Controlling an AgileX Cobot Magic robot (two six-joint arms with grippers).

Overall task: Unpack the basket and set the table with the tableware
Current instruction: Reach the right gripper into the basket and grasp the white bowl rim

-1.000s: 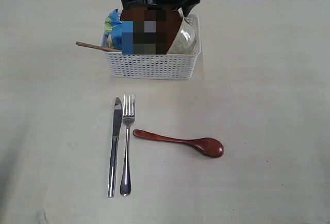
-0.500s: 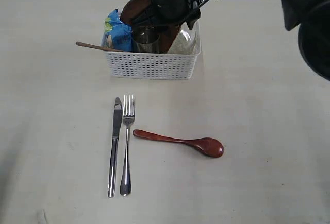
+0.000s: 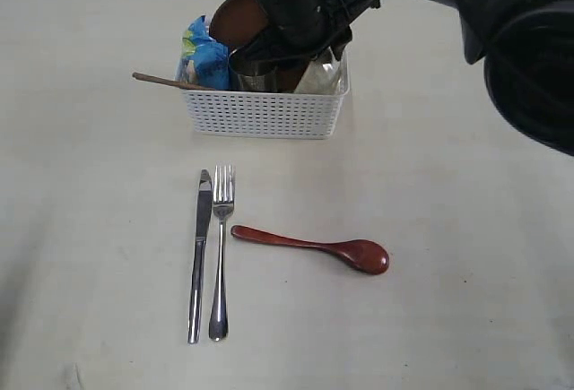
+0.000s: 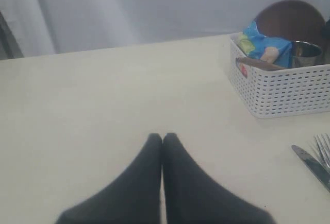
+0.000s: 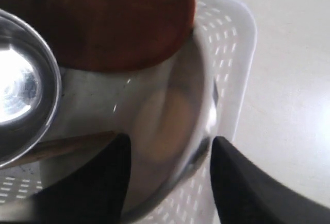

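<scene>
The white basket (image 3: pixel 265 112) stands at the back of the table (image 3: pixel 466 211). In it are the reddish-brown plate (image 3: pixel 238 21) on edge, the steel cup (image 3: pixel 254 73), the white bowl (image 3: pixel 325 72) and the wooden chopsticks (image 3: pixel 166 81). My right gripper (image 5: pixel 167 149) is open inside the basket (image 5: pixel 229 44), its fingers either side of the bowl's (image 5: pixel 170 116) rim, next to the cup (image 5: pixel 20 87) and plate (image 5: pixel 103 23). Knife (image 3: pixel 199 255), fork (image 3: pixel 220 255) and dark red spoon (image 3: pixel 314 247) lie in front. My left gripper (image 4: pixel 162 137) is shut and holds nothing, well above the table, far from the basket (image 4: pixel 283 90).
A blue snack bag (image 3: pixel 204 58) fills the basket's left end. The black right arm (image 3: pixel 305 0) reaches in from the back right and covers the basket's rear. The left arm does not show in the exterior view.
My right arm has come further in over the basket and lowered its gripper to the bowl. Knife, fork and spoon have stayed put.
</scene>
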